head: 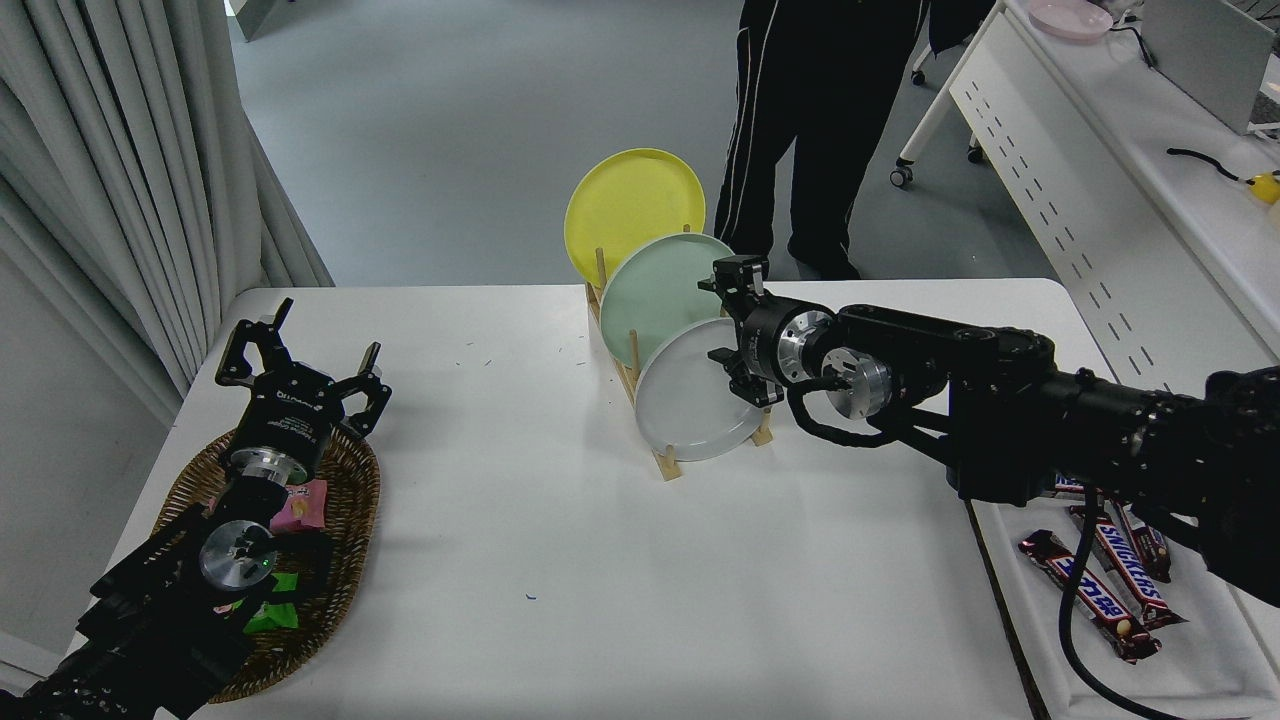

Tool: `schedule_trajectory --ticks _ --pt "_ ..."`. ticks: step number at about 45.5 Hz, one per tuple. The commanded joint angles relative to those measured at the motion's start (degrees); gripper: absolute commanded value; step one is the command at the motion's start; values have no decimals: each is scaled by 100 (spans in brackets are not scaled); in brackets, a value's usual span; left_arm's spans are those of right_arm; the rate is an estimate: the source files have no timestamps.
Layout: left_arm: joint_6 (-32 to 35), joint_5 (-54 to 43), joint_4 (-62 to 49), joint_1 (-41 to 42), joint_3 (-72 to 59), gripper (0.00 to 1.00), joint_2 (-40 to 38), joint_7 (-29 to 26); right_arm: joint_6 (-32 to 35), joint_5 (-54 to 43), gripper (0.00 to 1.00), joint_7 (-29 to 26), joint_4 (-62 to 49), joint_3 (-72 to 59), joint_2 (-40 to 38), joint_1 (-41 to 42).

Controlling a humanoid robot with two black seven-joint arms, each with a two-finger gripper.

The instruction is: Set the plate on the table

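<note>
Grey plate point(690, 405) stands on edge in the front slot of the wooden rack point(640, 385), counter point(560, 560) centre. Right end effector point(735, 325) spread at its 3 o'clock rim, one finger past the mint plate point(655, 295), nothing clenched yet. Risk, my read: clipping mint or dragging the rack on lift-out. Yellow plate point(630, 205) sits at 11. Open counter from 6 to 9; snack tray point(1180, 660) at 4. Left end effector point(300, 385) parked open over the basket point(340, 560), 8 o'clock.
</note>
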Motion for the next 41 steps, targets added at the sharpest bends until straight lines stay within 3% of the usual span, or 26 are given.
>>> schedule_trajectory --ticks 1,21,29,41 --pt "1 0 3 0 1 100 4 9 6 52 47 -251 -16 37 -21 6" --pt "1 0 3 0 1 100 4 0 -38 60 46 -330 -210 283 23 -29" --pt "1 0 -6 0 1 100 -4 0 15 60 32 -365 -227 433 32 -47" --pt "1 0 3 0 1 100 -4 0 15 60 23 -594 -236 556 76 -99"
